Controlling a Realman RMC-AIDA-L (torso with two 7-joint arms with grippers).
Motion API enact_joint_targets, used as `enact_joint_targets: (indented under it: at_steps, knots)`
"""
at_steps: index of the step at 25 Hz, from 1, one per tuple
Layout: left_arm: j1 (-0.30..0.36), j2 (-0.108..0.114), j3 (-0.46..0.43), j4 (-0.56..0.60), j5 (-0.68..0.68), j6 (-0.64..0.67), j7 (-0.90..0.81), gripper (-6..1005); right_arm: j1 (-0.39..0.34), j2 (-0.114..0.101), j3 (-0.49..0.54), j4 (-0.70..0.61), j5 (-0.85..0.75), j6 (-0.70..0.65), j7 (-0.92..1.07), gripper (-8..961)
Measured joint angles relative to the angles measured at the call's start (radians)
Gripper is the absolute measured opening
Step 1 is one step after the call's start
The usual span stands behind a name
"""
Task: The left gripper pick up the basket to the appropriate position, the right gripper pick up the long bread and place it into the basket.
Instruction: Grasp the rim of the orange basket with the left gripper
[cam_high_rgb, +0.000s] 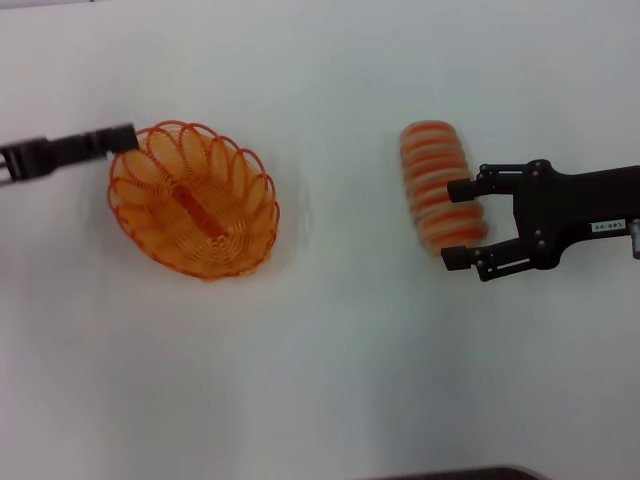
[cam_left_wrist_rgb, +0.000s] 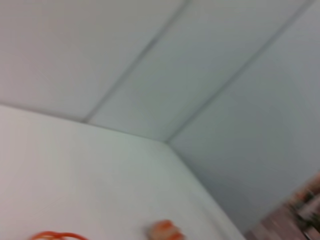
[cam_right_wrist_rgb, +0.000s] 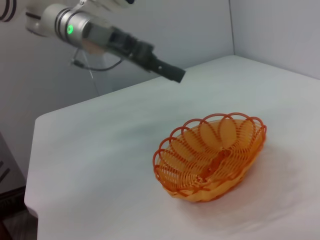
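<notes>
My right gripper (cam_high_rgb: 458, 224) stood wide open at the near end of the long bread (cam_high_rgb: 440, 184), its fingers (cam_high_rgb: 462, 188) touching it or a little clear of it; I could not tell which. The bread lay on the white table (cam_high_rgb: 330, 380), well right of the basket (cam_high_rgb: 194, 199). My left gripper (cam_high_rgb: 122, 138) was at the basket's far-left rim, its opening unclear. The right wrist view showed that gripper (cam_right_wrist_rgb: 172, 73) above the table, beyond the basket (cam_right_wrist_rgb: 211, 155), arm slanting down.
</notes>
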Motion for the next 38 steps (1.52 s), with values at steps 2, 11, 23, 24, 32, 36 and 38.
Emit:
enact_joint_targets:
  at_steps: [2,11,23,24,32,36,38]
  knots:
    - [-0.019,0.015,0.009,0.007,0.017,-0.052,-0.078,931,0.002,-0.001,-0.001,0.0,0.0,0.0,0.002,933]
    - [-0.131,0.047,0.077,0.072,0.225,-0.212,-0.255,930,0.017,-0.005,-0.002,0.0,-0.002,-0.003,0.01,931]
    - [-0.208,0.024,0.338,0.193,0.288,-0.253,-0.209,929,0.02,-0.005,-0.015,-0.026,-0.003,-0.003,0.031,928]
    - [-0.211,0.019,0.358,0.201,0.288,-0.257,-0.191,929,0.02,-0.005,-0.016,-0.026,-0.003,-0.003,0.032,927]
    - [-0.218,0.007,0.501,0.248,0.294,-0.311,-0.122,928,0.024,-0.006,-0.017,-0.026,-0.003,-0.003,0.04,925]
    - [-0.232,0.0,0.511,0.253,0.342,-0.347,-0.114,927,0.025,-0.005,-0.017,-0.026,-0.003,-0.003,0.041,924]
    - [-0.241,-0.01,0.514,0.253,0.374,-0.361,-0.114,927,0.026,-0.005,-0.017,-0.026,-0.003,-0.003,0.041,924]
